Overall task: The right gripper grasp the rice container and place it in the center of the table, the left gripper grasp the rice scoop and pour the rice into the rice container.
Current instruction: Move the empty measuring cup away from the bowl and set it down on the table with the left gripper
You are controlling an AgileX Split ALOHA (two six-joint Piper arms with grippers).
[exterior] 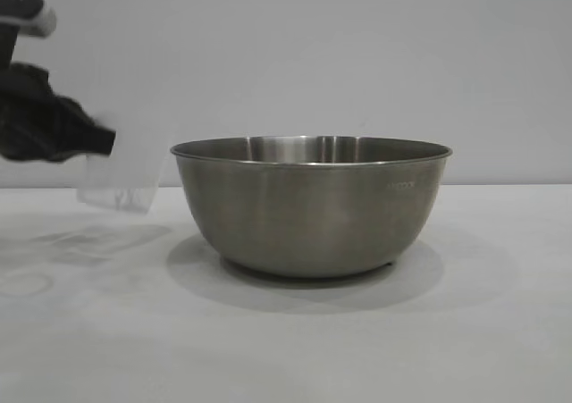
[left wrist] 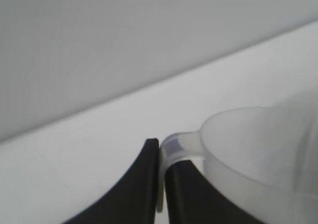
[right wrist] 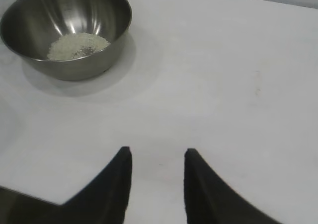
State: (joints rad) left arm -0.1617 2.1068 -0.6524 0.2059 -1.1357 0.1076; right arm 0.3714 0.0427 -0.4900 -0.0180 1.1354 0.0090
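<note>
The rice container (exterior: 311, 205), a large steel bowl, stands at the middle of the white table (exterior: 286, 349). In the right wrist view the rice container (right wrist: 67, 30) holds a small pale patch of rice (right wrist: 78, 45) on its bottom. My left gripper (exterior: 105, 142) hangs to the left of the bowl, above the table, shut on the side handle of the clear rice scoop (exterior: 121, 175). The left wrist view shows the left gripper (left wrist: 161, 157) pinching the handle of the rice scoop (left wrist: 258, 149). My right gripper (right wrist: 155, 157) stands open over bare table, away from the bowl.
The scoop casts faint shadows on the table at the left (exterior: 89, 242). A plain grey wall (exterior: 357, 54) runs behind the table. Bare table surface lies in front of and to the right of the bowl.
</note>
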